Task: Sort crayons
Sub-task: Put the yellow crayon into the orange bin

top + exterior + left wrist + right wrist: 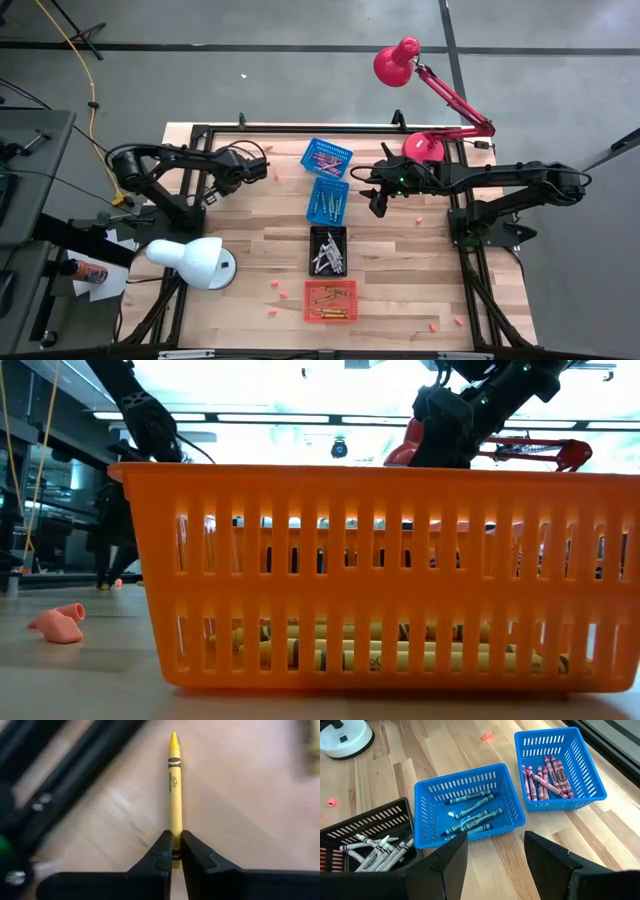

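A yellow crayon (174,785) lies on the wooden table near the far left, and my left gripper (175,851) (262,172) is shut on its blunt end. My right gripper (495,852) (378,205) hangs open above the table, beside the row of baskets, with nothing between its fingers. One blue basket (560,767) holds pink-red crayons. A second blue basket (470,805) holds blue ones, a black basket (370,840) white-grey ones, and the orange basket (380,575) yellow-orange ones. My left gripper pinches the yellow crayon's blunt rear end (175,836) between its two fingers. The fingers slant down from above, and the crayon runs on from them in line, not across. Its pointed tip (173,738) faces away; the crayon seems to lie flat on the wood.
A black frame rail (75,770) runs close beside the crayon. A white lamp (190,262) stands at the near left and a red lamp (420,100) at the far right. Small pink bits (280,292) (57,623) are scattered on the wood.
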Robot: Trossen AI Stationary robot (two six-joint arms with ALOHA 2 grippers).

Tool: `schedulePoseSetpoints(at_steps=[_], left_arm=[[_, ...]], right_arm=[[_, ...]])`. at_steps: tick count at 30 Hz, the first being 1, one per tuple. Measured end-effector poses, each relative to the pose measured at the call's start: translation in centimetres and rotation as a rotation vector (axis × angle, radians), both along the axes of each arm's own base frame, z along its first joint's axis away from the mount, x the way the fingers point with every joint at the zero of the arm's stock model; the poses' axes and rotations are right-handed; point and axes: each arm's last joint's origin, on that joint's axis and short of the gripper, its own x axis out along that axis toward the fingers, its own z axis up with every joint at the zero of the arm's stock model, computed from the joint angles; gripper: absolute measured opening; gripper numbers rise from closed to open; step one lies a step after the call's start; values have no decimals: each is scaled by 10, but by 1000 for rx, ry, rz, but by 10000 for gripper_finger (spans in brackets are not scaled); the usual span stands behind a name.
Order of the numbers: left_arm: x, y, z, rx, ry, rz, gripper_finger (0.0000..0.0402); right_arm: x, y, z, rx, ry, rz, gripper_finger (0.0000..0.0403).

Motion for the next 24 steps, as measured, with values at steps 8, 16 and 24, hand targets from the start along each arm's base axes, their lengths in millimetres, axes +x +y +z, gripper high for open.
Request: schedulePoseSetpoints(at_steps=[8, 16, 24], left_arm=[[18, -2, 17, 101, -197, -156, 2], [35, -11, 47, 235, -396, -437, 1], [45, -26, 95, 434, -557, -927, 0]], right_arm=[[0, 0, 0, 29, -9, -24, 188], [1, 0, 2, 40, -32, -29, 188], [5, 0, 6, 30, -89, -26, 188]])
